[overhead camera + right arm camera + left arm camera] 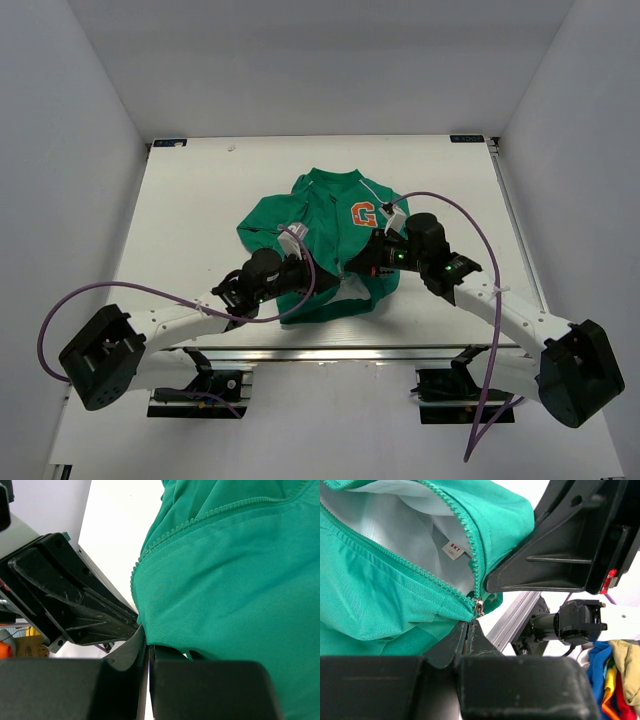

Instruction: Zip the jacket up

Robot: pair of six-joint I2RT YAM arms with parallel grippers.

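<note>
White table point(200, 200) bears the jacket point(325, 222); left pincer point(469, 626) and right pincer point(145, 641) clamp it.

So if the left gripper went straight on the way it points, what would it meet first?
The jacket's zipper slider, just beyond the tips of the left gripper, whose fingers look shut at the jacket hem. Depth is unclear, but nothing else lies between them.

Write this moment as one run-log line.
jacket: front open | zipper slider: at bottom end | left gripper: shut on jacket by slider | right gripper: shut on jacket
</note>
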